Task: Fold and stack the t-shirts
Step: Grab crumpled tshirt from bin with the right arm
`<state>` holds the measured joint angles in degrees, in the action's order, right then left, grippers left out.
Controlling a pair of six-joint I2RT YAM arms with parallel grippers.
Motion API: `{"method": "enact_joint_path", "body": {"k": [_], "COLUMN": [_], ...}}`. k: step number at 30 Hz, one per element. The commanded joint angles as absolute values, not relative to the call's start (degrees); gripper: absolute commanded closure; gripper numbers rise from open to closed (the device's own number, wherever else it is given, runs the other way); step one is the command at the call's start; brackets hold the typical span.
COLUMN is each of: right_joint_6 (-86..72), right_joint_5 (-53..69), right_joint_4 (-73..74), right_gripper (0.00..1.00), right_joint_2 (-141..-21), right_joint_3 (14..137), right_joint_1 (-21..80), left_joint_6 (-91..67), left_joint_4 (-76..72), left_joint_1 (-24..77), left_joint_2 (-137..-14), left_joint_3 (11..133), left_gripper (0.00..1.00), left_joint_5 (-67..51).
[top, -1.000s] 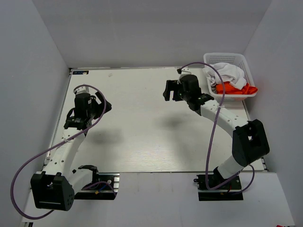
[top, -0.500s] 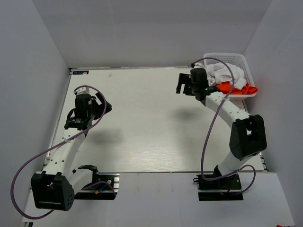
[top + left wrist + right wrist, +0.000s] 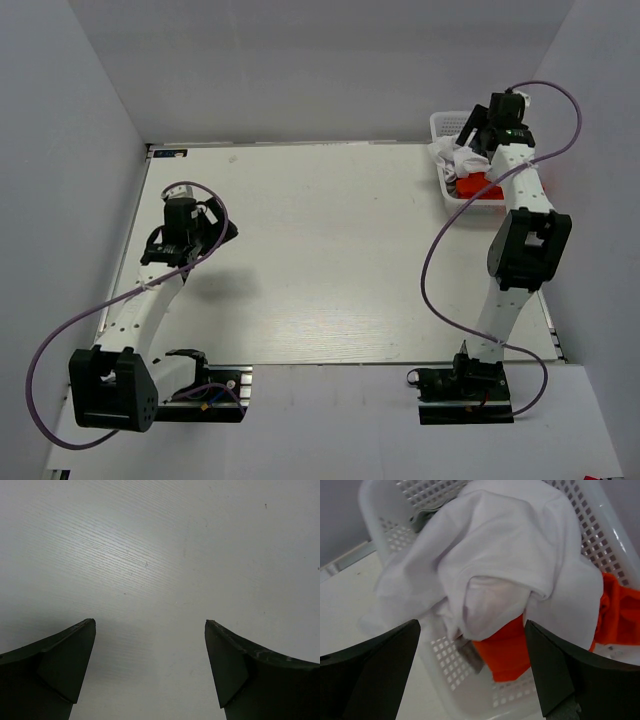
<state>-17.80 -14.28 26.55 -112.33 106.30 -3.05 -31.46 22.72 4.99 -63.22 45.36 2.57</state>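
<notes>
The t-shirts lie bunched in a white lattice basket [image 3: 395, 510] at the table's back right corner. In the right wrist view a large white t-shirt [image 3: 505, 545] is on top. An orange t-shirt [image 3: 507, 652] shows under it and to its right, and a grey strip of cloth [image 3: 470, 655] peeks out below. My right gripper [image 3: 471, 625] hovers open just above the pile, holding nothing. From above, the right gripper [image 3: 476, 128] is over the basket [image 3: 441, 122], with the white t-shirt [image 3: 462, 158] and the orange t-shirt [image 3: 482, 188] beneath it. My left gripper [image 3: 222, 228] is open over bare table at the left.
The basket stands close to the back and right walls. In the left wrist view the left gripper [image 3: 150, 622] has only white tabletop [image 3: 160, 555] below it. The right arm stretches along the table's right edge.
The right arm has swung from the table's middle back and right until its gripper is over the basket. The left arm has barely moved.
</notes>
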Motion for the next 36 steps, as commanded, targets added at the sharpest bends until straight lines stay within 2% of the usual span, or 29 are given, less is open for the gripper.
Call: {"method": "enact_joint_path", "body": {"k": [1,5,16,20,23,26,27,29,30,31,33,36], "right_joint_6": [-14.3,-13.8,-14.5,-14.7,-14.3,-13.6,-13.5,-13.3,-13.3,-13.4,-13.8,-12.8], "right_joint_5": [-15.6,-16.2,-12.7,-6.3,-0.8,5.4,6.3,6.9,6.6,6.5,6.2,6.1], "right_joint_4": [28.6,27.2,24.0,23.8,23.7,22.6,21.5,21.0,19.8,19.4,17.8,16.9], "right_gripper": [0.09,0.09,0.09,0.11,0.16,0.29,0.46,0.65,0.84,0.91,1.00,1.00], "right_joint_2": [-116.6,-120.5,-124.9,-126.5,-127.5,-128.1,-128.1,-127.7,-127.5,-127.0,-125.6,-123.8], "right_joint_3": [111.7,114.8,113.4,112.9,112.9,112.4,112.1,111.3,111.1,110.8,110.0,110.4], "right_joint_1": [-5.3,-8.3,-14.5,-15.5,-15.9,-16.0,-16.1,-15.9,-15.9,-15.9,-16.0,-15.8], "left_joint_6": [-30.9,-30.9,-30.9,-30.9,-30.9,-30.9,-30.9,-30.9,-30.9,-30.9,-30.9,-30.9], "left_joint_4": [23.2,23.2,23.7,23.7,23.7,24.3,24.3,24.3,24.3,24.3,24.3,24.3], "left_joint_1": [4.7,4.7,4.7,4.7,4.7,4.7,4.7,4.7,4.7,4.7,4.7,4.7], "left_joint_2": [-64.1,-65.3,-70.8,-72.5,-73.7,-75.0,-75.0,-75.7,-76.2,-76.2,-76.7,-77.3], "left_joint_3": [46.3,47.5,49.2,49.7,50.3,50.8,50.8,50.8,51.4,51.4,51.4,51.9], "left_gripper": [0.00,0.00,0.00,0.00,0.00,0.00,0.00,0.00,0.00,0.00,0.00,0.00], "left_joint_5": [3.3,3.8,3.8,3.3,3.3,3.3,3.3,3.3,3.3,3.3,3.3,2.6]}}
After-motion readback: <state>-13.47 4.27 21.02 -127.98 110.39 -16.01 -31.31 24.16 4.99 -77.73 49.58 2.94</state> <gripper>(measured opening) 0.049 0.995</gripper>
